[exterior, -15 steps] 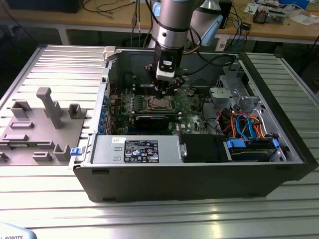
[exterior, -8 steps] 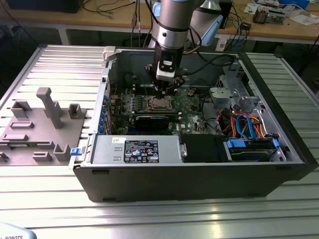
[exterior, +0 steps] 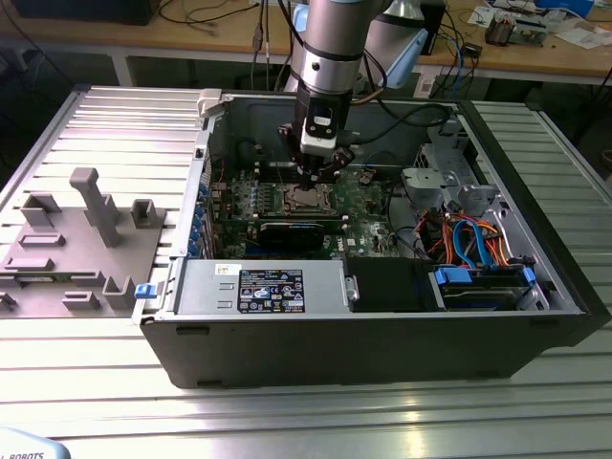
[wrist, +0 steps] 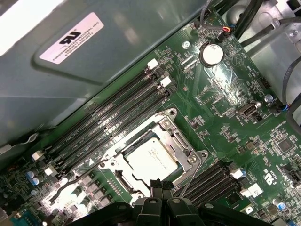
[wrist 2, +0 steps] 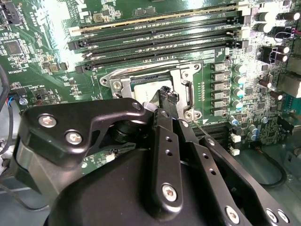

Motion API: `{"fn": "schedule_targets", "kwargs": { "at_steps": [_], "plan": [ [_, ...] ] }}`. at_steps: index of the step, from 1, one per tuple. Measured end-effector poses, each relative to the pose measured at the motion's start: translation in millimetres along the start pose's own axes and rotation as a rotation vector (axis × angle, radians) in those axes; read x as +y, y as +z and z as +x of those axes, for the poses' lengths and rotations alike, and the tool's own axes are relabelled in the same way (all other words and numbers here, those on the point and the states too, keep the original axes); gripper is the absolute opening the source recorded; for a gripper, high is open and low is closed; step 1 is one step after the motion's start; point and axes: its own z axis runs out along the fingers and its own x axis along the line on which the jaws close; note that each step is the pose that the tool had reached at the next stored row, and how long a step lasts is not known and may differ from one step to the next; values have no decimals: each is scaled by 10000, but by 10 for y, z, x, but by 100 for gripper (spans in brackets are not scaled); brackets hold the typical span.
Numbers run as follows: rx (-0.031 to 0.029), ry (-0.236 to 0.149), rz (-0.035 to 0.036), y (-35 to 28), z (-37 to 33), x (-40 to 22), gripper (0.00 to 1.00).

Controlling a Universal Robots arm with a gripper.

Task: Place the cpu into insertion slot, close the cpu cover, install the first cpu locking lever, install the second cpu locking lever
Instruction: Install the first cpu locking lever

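Ribbed aluminium tabletop [exterior: 86, 402]. An open black computer case [exterior: 382, 354] lies on it with a green motherboard [exterior: 368, 196] inside. The silver-grey robot arm [exterior: 330, 48] comes straight down into the case.

- Landmark: the insertion slot [wrist: 129, 143], a square socket with a silvery rim and dark inner edge, set in the motherboard.
- The cpu [wrist: 153, 157], a flat square chip with a dull silver-grey top, sits in the insertion slot, level and square to its sides. It also shows in the second wrist view [wrist 2: 143, 84].
- The cpu cover [wrist: 181, 141], a thin silvery metal frame with a big central window, lies around the insertion slot, and the chip top shows through the window. Whether it is pressed fully flat, I cannot tell.
- The black tool [wrist: 157, 184] hangs directly over the insertion slot in the exterior view [exterior: 316, 175]. In both wrist views its tip is at the slot's edge, over the cover's rim [wrist 2: 165, 94].
- The tool's two fingers are drawn together, and nothing shows between them. I cannot tell whether the tip touches the cover.
- A thin metal rod [wrist: 188, 174] slants out from a corner of the insertion slot, just beside the tool tip.
- Long narrow black card slots [wrist: 113, 117] run in a row along one side of the insertion slot.
- A grey moulded fixture tray [exterior: 67, 249] lies well apart from the insertion slot, outside the case toward the exterior view's left.
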Motion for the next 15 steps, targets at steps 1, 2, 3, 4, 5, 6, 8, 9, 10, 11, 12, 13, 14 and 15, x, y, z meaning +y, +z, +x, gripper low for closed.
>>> {"fn": "schedule_targets", "kwargs": {
  "at_steps": [1, 2, 3, 4, 5, 6, 8, 9, 10, 11, 12, 13, 14, 15],
  "plan": [
    [-1, -10, 0, 0, 0, 0, 11],
    [-2, -19, 0, 0, 0, 0, 11],
    [-3, -30, 1, 0, 0, 0, 11],
    [-4, -39, 1, 0, 0, 0, 11],
    [-5, -50, 1, 0, 0, 0, 11],
    [-6, -62, 2, 0, 0, 0, 11],
    [-8, -79, 2, 0, 0, 0, 11],
    [-9, -87, 2, 0, 0, 0, 11],
    [-10, -99, 2, 0, 0, 0, 11],
    [-10, -107, 3, 0, 0, 0, 11],
    [-11, -118, 2, 0, 0, 0, 11],
    [-12, -125, 3, 0, 0, 0, 11],
    [-13, -139, 3, 1, 0, 0, 11],
    [-14, -146, 4, 0, 0, 0, 11]
  ]
}}
